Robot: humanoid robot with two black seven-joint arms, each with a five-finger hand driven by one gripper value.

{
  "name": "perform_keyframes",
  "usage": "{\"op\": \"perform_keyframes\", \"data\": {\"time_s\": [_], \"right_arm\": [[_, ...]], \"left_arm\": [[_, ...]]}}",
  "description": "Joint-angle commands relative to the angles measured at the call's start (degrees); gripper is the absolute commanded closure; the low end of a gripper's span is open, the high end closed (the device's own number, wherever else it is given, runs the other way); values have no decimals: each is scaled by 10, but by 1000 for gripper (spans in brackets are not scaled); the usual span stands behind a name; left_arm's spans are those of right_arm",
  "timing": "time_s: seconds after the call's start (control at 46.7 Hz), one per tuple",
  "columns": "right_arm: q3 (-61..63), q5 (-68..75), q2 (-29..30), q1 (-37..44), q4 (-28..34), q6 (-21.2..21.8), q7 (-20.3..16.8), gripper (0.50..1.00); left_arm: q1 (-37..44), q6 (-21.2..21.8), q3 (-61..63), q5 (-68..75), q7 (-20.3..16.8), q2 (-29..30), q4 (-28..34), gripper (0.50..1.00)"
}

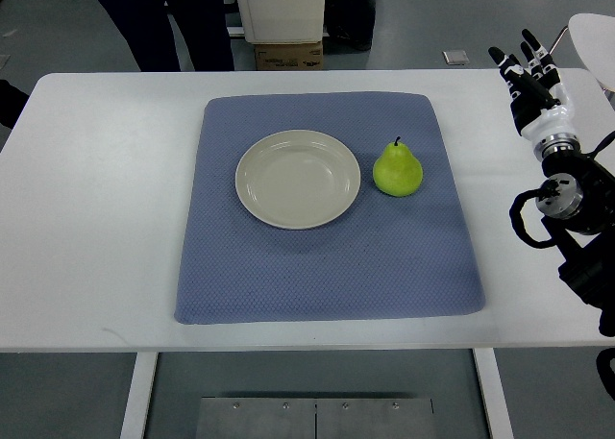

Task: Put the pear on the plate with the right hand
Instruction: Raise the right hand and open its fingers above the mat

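A green pear [397, 169] stands upright on a blue-grey cloth mat [327, 266] that covers the middle of a white table [86, 218], its dark stem pointing toward the far side. Just to the left of it, close but not touching, sits a round cream plate [299, 179], with nothing on it. The pear is not yet on the plate. Over at the right edge of the table the robot's right hand [528, 69] hangs above the far right corner, well apart from the pear and off the mat. Its black-and-white fingers [509, 64] are stretched out and loosely spread, pointing away toward the far side, and they hold nothing. Behind the hand the white wrist runs back into a dark arm joint with a looped black cable [527, 223] near the right edge. Past the far edge of the table a person's dark trouser legs [163, 21] stand at the left, and a cardboard box [288, 55] rests on the floor beneath a white object. A grey metal plate [312, 418] shows below the table's near edge.
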Motion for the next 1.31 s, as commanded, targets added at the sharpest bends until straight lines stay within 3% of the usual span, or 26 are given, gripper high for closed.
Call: {"op": "perform_keyframes", "data": {"time_s": [0.0, 1.284], "right_arm": [[-5, 0, 0, 0, 0, 0, 1, 500], [-99, 0, 19, 1, -3, 0, -1, 500]], "left_arm": [[0, 0, 0, 0, -1, 0, 0, 500], [1, -1, -1, -1, -1, 0, 1, 500]]}}
